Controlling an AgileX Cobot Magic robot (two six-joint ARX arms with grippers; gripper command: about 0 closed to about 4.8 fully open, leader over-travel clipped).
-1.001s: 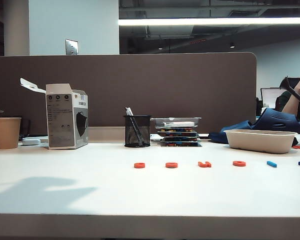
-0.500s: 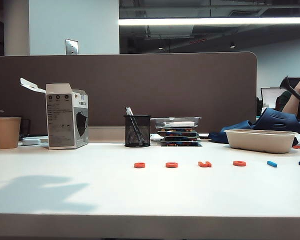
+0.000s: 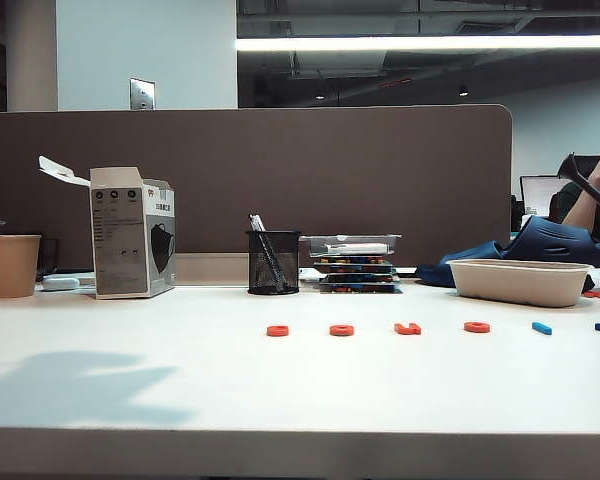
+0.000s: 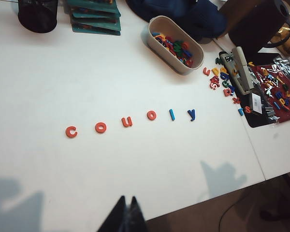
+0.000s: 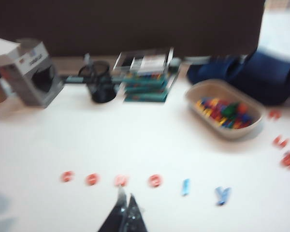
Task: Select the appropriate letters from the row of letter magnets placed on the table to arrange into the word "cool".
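- Currently the row of letter magnets (image 4: 130,120) lies in a line across the white table (image 4: 63,67), untouched, reading c, o, u, o, l, y in the left wrist view.
- Orange-red C (image 4: 71,132) sits at one end; first O (image 4: 100,127) just beside it; hook-shaped orange-red U (image 4: 127,122) between the two O's; second O (image 4: 151,115) next.
- Light-blue bar (image 4: 172,114) follows, then the darker blue Y (image 4: 192,114) at the far end.
- Left gripper (image 4: 127,216) hangs above the table's near edge, well apart from the row; fingers pressed together, nothing between them.
- Right gripper (image 5: 125,209) also clenched and empty, tips over bare table just short of the U (image 5: 121,180). This view is blurred.
- Behind the row: oval tray (image 4: 157,26) heaped with mixed coloured letters, black mesh pen cup (image 3: 274,261), stacked clear trays (image 3: 353,262).
- Further left in the exterior view: opened grey carton (image 3: 130,232), paper cup (image 3: 12,265).
- Neither arm shows in the exterior view.
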